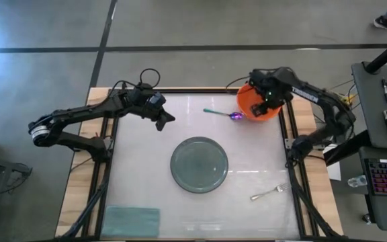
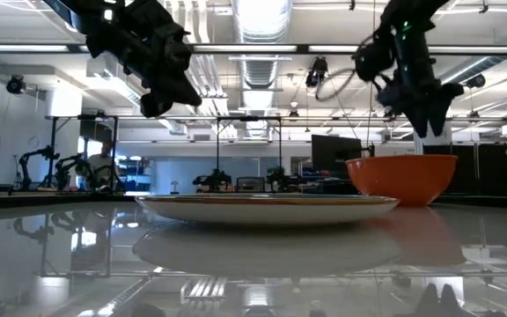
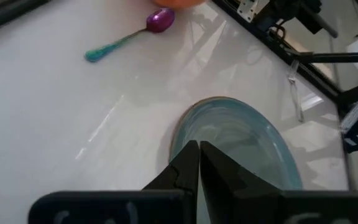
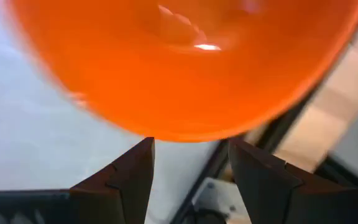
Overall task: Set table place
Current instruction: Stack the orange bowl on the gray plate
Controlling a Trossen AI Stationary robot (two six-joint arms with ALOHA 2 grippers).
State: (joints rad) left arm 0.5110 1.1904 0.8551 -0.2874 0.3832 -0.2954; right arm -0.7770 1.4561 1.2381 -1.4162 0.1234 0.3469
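The grey-green plate (image 1: pixel 199 165) lies in the middle of the white table (image 1: pixel 140 168). The orange bowl (image 1: pixel 255 104) stands at the far right, by the table's frame. The spoon (image 1: pixel 222 113) lies just left of it, with its purple head toward the bowl. The silver fork (image 1: pixel 269 193) lies at the near right. My right gripper (image 4: pixel 191 149) is open just above the bowl's rim (image 4: pixel 185 134) and hangs clear of the bowl in the low view (image 2: pixel 425 110). My left gripper (image 3: pixel 197 146) is shut and empty, in the air over the far left of the table (image 1: pixel 166 119).
A teal cloth (image 1: pixel 132 220) lies at the near left corner. The black frame (image 1: pixel 293 144) runs along the table's right edge close behind the bowl. Bare tabletop lies around the plate on every side.
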